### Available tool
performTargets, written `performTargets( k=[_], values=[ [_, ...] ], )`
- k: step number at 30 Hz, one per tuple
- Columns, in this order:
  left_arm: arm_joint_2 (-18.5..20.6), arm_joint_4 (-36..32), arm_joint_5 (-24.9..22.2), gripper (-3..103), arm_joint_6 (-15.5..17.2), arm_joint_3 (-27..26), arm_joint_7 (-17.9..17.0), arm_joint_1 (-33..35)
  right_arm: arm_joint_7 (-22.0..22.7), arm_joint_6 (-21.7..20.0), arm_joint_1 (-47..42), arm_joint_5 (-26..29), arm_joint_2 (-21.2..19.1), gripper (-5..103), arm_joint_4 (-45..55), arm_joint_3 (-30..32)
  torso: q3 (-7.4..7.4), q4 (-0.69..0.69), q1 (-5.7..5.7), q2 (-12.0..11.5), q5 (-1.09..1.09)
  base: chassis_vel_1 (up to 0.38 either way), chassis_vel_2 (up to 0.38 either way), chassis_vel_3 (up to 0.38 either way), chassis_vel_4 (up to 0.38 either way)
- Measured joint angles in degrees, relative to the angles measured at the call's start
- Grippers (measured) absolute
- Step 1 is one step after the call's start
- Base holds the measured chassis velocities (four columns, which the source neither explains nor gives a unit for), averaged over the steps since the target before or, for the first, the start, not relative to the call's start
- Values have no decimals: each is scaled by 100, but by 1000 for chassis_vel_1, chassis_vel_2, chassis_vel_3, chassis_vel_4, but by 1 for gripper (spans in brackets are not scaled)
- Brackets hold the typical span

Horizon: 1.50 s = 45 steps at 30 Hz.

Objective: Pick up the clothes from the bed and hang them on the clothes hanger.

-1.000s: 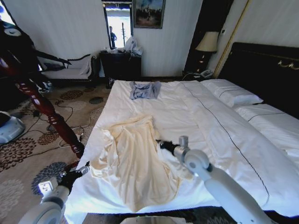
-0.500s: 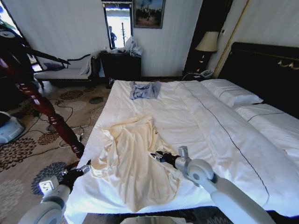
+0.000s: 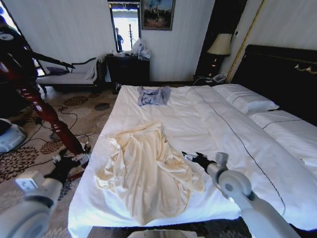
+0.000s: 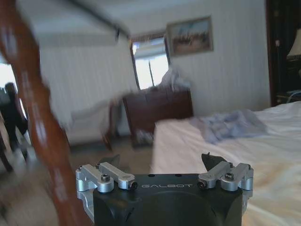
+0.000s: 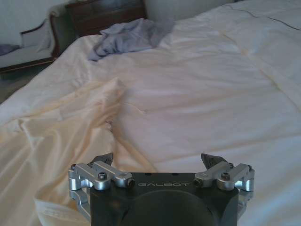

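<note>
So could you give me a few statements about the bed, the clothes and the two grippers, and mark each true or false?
1. The cream garment lies spread on the bed. True.
2. The right gripper is shut on the garment. False: its fingers are open, beside the garment's edge, holding nothing.
3. A small grey-blue garment lies near the far end of the bed. True.
4. The left gripper rests on the pillows. False: it is off the bed's side, over the carpet, near the wooden post.
5. The left gripper is open and empty. True.
</note>
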Motion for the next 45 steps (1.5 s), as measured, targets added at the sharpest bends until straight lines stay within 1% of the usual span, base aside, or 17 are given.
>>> performTargets(
  k=[3,6,8,12,13,14,15,16,18,20,25,26,27,31,36,38,45],
  values=[
    [591,-1,416,99,209,-265,-197,-381,-20,2,-337,-176,234,100,137,181,0,0,0,0,2,0,0,0,0],
    [858,1,577,99,308,-337,-243,-681,-64,2,-520,-302,342,100,206,276,0,1,0,0,1,0,0,0,0],
    [1247,4,548,99,489,-386,-413,-1125,-118,2,-768,-427,448,100,265,407,0,1,0,0,-1,0,0,0,0],
    [1524,4,439,98,697,-435,-589,-1361,-149,6,-903,-498,500,100,297,481,0,-1,0,0,1,0,0,0,0],
    [1845,8,302,97,1107,-540,-825,-1543,-185,12,-1053,-573,556,100,337,556,0,0,0,0,2,0,0,0,0],
    [1931,8,302,97,1213,-582,-887,-1579,-193,14,-1086,-589,568,100,347,575,0,0,0,0,1,0,0,0,0],
    [2115,10,329,97,1547,-708,-1057,-1638,-206,15,-1151,-627,598,100,362,607,1,1,0,0,2,0,0,0,0],
    [2115,10,329,97,1547,-708,-1057,-1638,-206,15,-1151,-627,598,100,362,607,1,1,0,0,2,0,0,0,0],
    [2280,12,249,95,1989,-911,-1337,-1660,-222,17,-1221,-686,635,100,377,631,0,1,0,0,2,0,0,0,0],
    [2345,22,103,88,2375,-1213,-1561,-1613,-258,24,-1286,-771,672,100,381,638,0,1,0,0,1,0,0,0,0],
    [2362,192,283,84,2471,-1718,-1510,-1489,-307,39,-1369,-886,703,100,387,620,0,2,0,0,0,0,0,0,0],
    [2393,359,575,83,2472,-1991,-1298,-1446,-318,42,-1384,-923,708,100,390,596,0,2,0,0,1,0,0,0,0],
    [2393,359,575,83,2472,-1991,-1298,-1446,-318,42,-1384,-923,708,100,390,596,0,2,0,0,1,0,0,0,0],
    [2404,826,1000,83,2467,-2284,-883,-1429,-322,42,-1410,-941,719,100,425,577,0,1,0,0,2,0,0,0,0],
    [2341,1194,1018,83,2457,-2039,-836,-1513,-328,43,-1454,-962,723,100,455,577,0,1,0,0,0,0,0,0,0],
    [2293,1391,1245,83,2448,-1810,-821,-1605,-333,44,-1464,-972,751,100,468,575,0,0,0,0,0,0,0,0,0],
    [2225,1746,1429,83,2437,-1619,-816,-1708,-337,44,-1472,-1002,767,100,478,493,0,0,0,0,1,0,0,0,0]
  ],
)
